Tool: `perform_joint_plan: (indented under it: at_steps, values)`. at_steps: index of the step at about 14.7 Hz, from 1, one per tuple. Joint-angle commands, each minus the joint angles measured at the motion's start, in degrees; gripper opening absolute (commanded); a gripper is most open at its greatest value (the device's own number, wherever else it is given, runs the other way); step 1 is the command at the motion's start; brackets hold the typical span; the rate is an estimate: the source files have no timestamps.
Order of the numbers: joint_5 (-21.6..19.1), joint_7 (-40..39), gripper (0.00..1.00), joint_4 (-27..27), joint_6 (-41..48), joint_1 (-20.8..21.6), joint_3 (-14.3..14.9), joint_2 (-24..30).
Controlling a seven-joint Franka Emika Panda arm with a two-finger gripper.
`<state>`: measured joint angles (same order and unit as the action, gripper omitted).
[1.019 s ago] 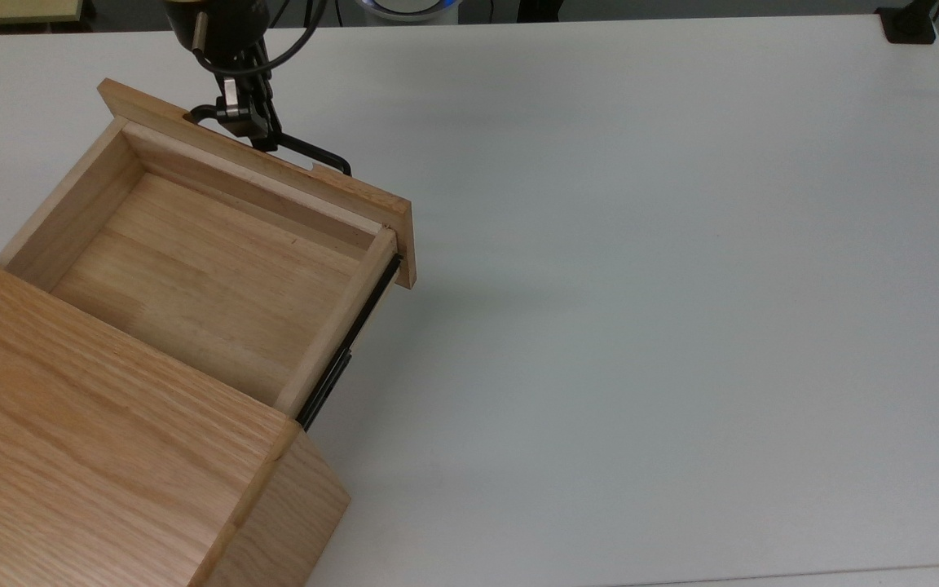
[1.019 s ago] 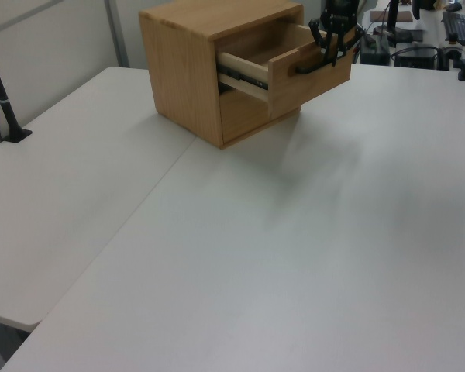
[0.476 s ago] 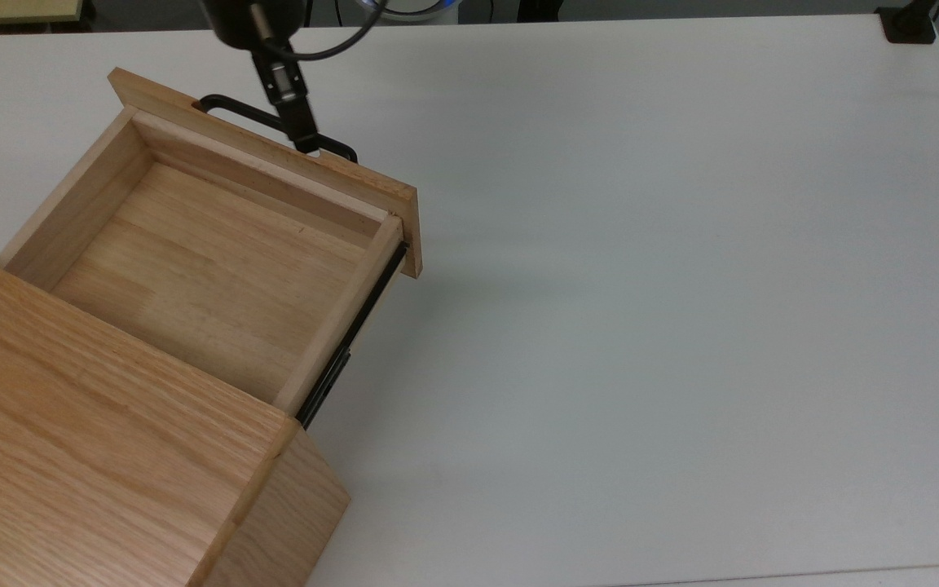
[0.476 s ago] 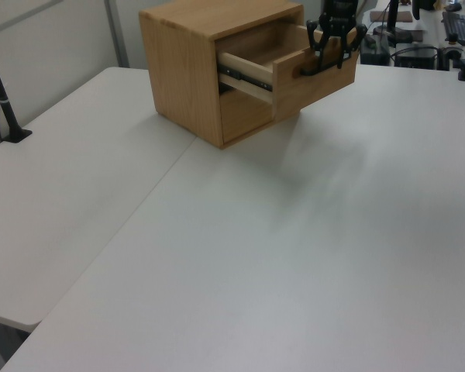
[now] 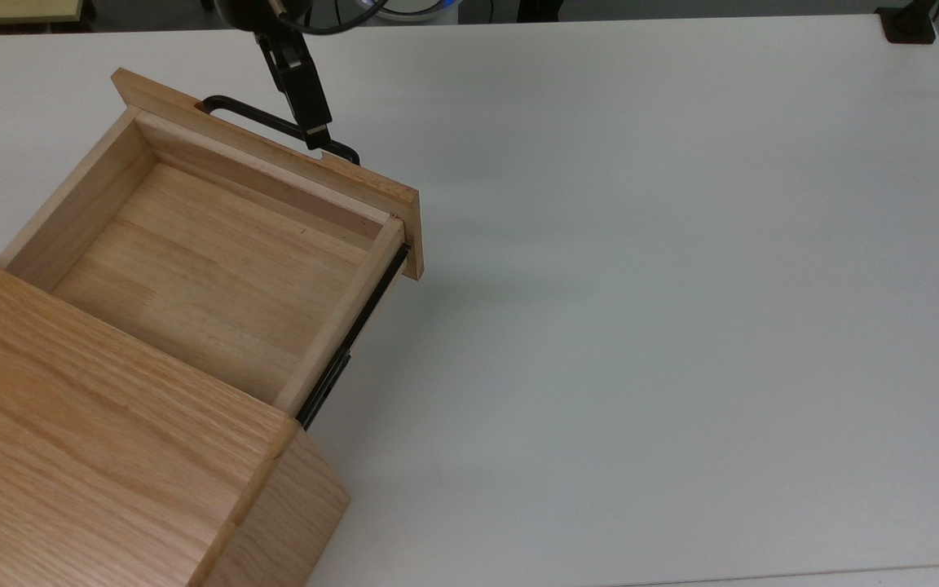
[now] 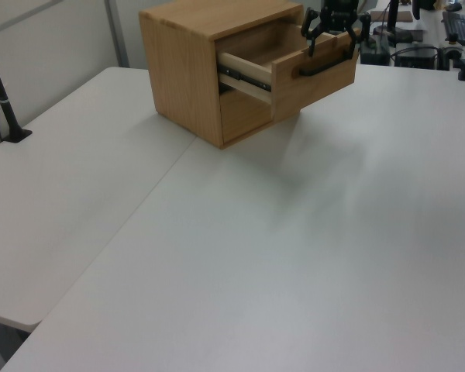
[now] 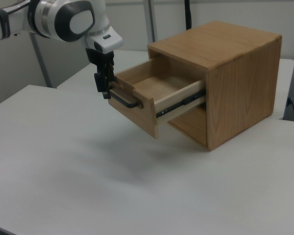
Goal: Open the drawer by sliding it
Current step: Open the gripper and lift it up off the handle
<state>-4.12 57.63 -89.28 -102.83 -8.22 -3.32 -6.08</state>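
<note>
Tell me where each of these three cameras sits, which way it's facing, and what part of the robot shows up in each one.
Top view: sits overhead, looking down on the table and into the open drawer; the hand reaches in from the top edge.
Left view: sits raised above the table, facing the drawer's front and handle; the hand hangs just above the handle.
Right view: sits off to the cabinet's side, facing the drawer's rail side; the white arm and hand show.
All three share the open drawer, its black handle and the hand.
</note>
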Motion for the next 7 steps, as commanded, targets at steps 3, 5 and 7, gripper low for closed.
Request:
perform_joint_plan:
  at_steps: [3,5,7]
  values:
    - [-0.1,-26.78,1.0,-1.07,6.92,-0.04,0.16,5.72]
    - [-0.1,-35.18,1.0,-1.15,9.31,-0.04,0.16,6.61]
    - [-0.1,-41.16,1.0,-1.33,10.89,-0.04,0.16,6.87]
